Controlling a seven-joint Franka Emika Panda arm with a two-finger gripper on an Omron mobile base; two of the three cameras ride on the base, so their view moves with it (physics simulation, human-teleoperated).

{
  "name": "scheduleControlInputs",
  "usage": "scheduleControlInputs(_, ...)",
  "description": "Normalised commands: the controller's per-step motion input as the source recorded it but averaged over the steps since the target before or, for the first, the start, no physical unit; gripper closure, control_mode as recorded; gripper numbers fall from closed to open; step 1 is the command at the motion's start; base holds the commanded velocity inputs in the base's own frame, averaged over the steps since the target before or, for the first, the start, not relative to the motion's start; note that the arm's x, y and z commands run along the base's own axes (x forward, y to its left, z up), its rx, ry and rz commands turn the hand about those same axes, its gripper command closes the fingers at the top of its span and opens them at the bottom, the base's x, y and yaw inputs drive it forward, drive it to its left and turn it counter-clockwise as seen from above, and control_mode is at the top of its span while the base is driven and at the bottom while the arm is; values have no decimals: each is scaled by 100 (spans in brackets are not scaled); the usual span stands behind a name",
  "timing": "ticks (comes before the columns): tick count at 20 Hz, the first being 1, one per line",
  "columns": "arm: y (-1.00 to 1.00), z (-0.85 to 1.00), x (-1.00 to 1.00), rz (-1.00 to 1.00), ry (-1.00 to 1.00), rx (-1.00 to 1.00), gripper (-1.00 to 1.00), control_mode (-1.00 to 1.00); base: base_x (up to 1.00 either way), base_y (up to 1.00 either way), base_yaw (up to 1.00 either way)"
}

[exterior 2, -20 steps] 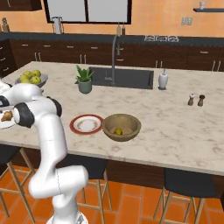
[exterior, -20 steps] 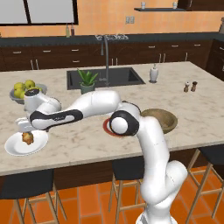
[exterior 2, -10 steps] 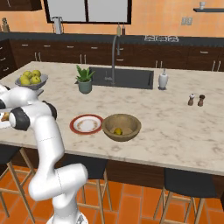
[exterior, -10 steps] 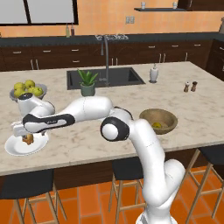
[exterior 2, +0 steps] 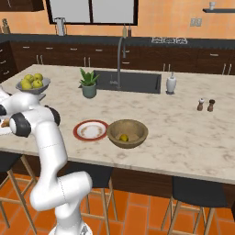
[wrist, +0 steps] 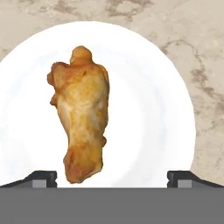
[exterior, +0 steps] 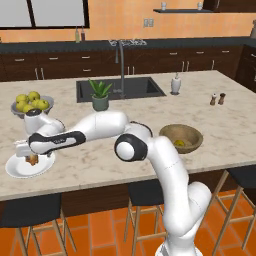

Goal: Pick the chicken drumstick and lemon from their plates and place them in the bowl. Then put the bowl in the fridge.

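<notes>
Gripper [wrist: 112, 177] spread wide above chicken drumstick [wrist: 82, 113]; drumstick below and ahead of fingertips, on white plate [wrist: 148, 109].

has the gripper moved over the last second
Yes. In the left base view the gripper has moved only slightly and is still over the white plate holding the chicken drumstick.
</notes>
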Motion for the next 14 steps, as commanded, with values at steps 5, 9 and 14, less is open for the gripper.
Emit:
scheduleControlInputs(5, 29, -9, 15, 0, -1, 2, -100, -100, 0, 0, 0)
scheduleControlInputs(9, 6, 0, 18, 0, -8, 0, -100, -100, 0, 0, 0)
scheduleControlInputs(14, 22, 0, 8, 0, -1, 0, -100, -100, 0, 0, 0)
